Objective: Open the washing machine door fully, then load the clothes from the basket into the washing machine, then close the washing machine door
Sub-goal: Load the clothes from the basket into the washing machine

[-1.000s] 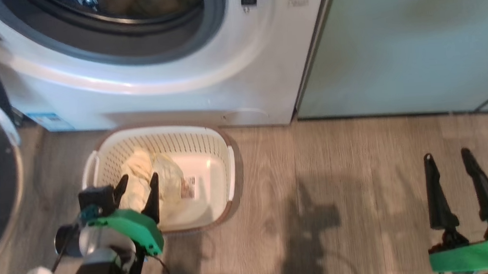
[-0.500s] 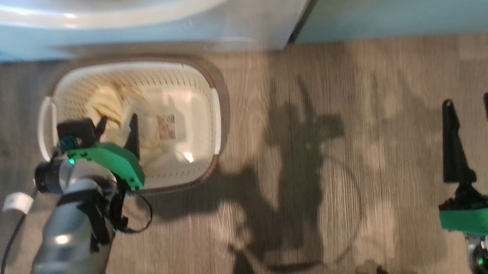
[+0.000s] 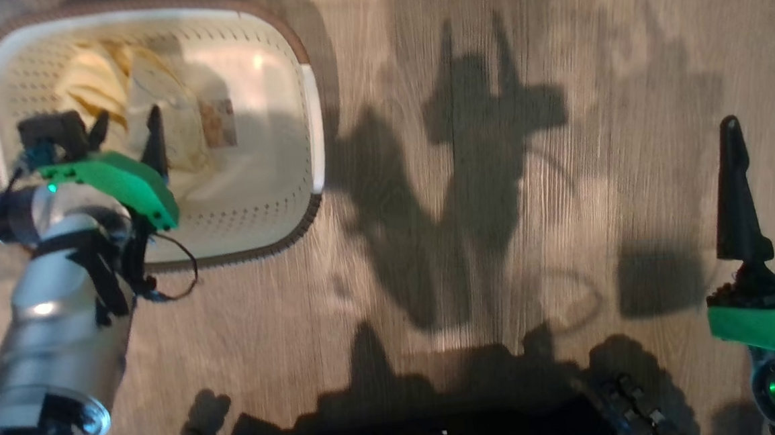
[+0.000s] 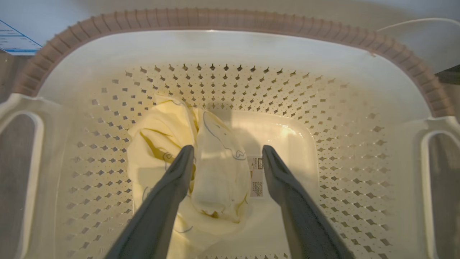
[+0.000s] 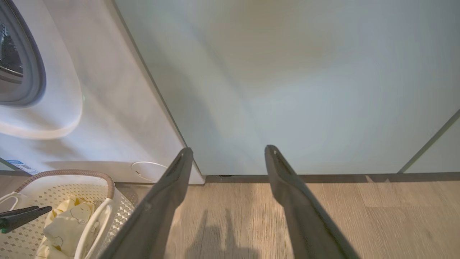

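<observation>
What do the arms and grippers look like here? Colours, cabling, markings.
Left gripper and right gripper: two long black fingers each, tapering to narrow tips, on a bright green wrist plate. Left forearm is glossy silver with black fittings; a thin black cable loops out beside the wrist. A small green light glows low on the right arm. No legible markings.

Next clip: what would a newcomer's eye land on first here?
The cream basket with its brown rim, at the head view's upper left, holds crumpled pale yellow clothes. The left end effector hangs open above them, the bundle showing between its fingers; the right end effector stands open at the right edge, over the wooden floor.
</observation>
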You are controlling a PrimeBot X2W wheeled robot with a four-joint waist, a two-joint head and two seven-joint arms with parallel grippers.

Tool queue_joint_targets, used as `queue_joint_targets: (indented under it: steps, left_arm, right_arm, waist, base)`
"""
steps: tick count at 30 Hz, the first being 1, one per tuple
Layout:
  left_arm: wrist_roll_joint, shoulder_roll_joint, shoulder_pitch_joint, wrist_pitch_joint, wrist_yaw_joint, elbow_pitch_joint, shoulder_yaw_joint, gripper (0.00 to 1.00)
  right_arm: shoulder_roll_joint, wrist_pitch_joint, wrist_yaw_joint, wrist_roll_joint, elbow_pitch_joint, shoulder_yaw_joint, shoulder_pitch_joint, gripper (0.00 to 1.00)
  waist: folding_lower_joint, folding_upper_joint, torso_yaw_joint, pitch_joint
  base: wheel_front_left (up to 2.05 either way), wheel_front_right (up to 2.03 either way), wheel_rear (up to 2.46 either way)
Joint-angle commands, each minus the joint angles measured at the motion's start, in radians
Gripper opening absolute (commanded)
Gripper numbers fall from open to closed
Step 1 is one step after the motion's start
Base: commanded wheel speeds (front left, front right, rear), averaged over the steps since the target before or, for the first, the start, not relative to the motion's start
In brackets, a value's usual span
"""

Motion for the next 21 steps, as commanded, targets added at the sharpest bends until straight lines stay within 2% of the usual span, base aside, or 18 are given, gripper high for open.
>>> queue_joint_targets:
  steps: [1,10,21]
  left_arm:
    - [0.0,0.048,0.006,-0.006,-0.005,-0.002,0.03,1.0]
    - [-0.024,0.067,-0.106,0.001,-0.023,0.123,0.016,1.0]
    - [-0.082,0.078,-0.201,0.091,-0.026,0.21,-0.014,1.0]
  right_arm:
    - [-0.011,-0.006,-0.003,0.004,-0.035,0.022,0.003,1.0]
    - [-0.011,-0.006,-0.003,-0.01,-0.057,0.04,-0.002,1.0]
    - [-0.011,-0.006,-0.003,-0.027,-0.078,0.056,0.005,1.0]
  waist:
    - [-0.0001,0.0,-0.009,0.046]
    - [-0.0001,0.0,-0.033,0.138]
    - [-0.0001,0.0,-0.065,0.191]
  base:
    - [0.0,0.0,0.0]
    - [0.0,0.0,0.0]
    - [0.0,0.0,0.0]
